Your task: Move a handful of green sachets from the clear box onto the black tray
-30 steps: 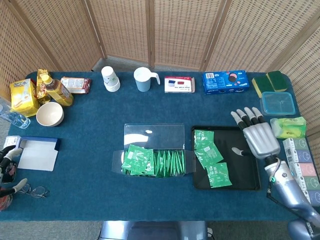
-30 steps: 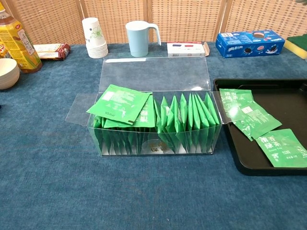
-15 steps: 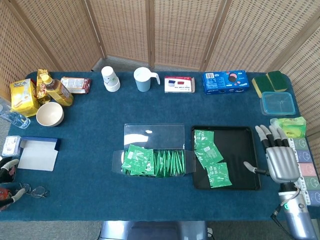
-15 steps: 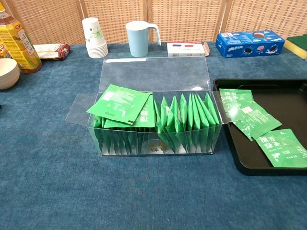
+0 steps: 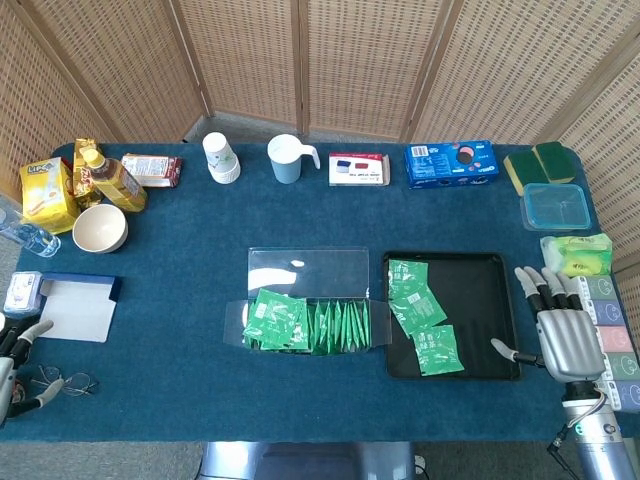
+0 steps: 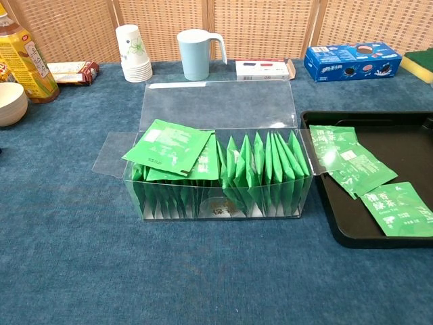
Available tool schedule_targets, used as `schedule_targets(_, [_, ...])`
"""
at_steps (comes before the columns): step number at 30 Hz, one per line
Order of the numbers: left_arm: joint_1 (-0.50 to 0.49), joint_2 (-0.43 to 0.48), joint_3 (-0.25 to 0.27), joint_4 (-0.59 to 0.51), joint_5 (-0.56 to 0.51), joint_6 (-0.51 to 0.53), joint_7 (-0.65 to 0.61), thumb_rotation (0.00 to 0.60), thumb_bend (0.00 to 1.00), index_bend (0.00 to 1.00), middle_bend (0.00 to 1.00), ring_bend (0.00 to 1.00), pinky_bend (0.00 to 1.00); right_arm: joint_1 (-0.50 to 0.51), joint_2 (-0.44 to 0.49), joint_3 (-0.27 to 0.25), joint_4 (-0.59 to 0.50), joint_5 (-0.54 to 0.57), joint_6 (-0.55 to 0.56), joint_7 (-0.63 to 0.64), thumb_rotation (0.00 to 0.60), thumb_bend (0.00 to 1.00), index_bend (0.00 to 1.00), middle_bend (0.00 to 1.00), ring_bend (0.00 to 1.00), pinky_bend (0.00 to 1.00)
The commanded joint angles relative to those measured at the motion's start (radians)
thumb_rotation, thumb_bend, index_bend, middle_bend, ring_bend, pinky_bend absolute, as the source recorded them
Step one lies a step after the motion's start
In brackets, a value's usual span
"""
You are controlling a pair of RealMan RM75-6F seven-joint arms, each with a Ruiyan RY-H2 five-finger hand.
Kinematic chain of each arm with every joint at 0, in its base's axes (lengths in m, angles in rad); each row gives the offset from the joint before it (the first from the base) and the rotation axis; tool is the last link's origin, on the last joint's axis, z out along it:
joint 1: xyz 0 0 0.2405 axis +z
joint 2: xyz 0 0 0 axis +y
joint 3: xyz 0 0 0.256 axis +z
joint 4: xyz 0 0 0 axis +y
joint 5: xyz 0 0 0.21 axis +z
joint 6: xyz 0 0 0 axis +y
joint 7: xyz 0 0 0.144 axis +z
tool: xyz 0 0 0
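At frame edges, right hand point(image 5: 567, 338) is empty and spread; left hand point(image 5: 14, 362) is cropped, grip unclear.

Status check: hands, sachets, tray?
Right hand open, empty, right of black tray. Left hand at table's left edge, holding nothing. Some green sachets on tray; most in clear box. Path unobstructed.
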Motion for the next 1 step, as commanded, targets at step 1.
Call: schedule_targets(1, [-0.001, 0.004, -0.004, -0.005, -0.001, 0.002, 0.003, 0.585, 0.16, 0.19, 0.14, 0.16, 0.35, -0.002, -0.003, 0.004, 0.005, 0.000, -0.008, 0.003, 0.400, 0.13, 0.00, 0.00, 0.00, 0.00])
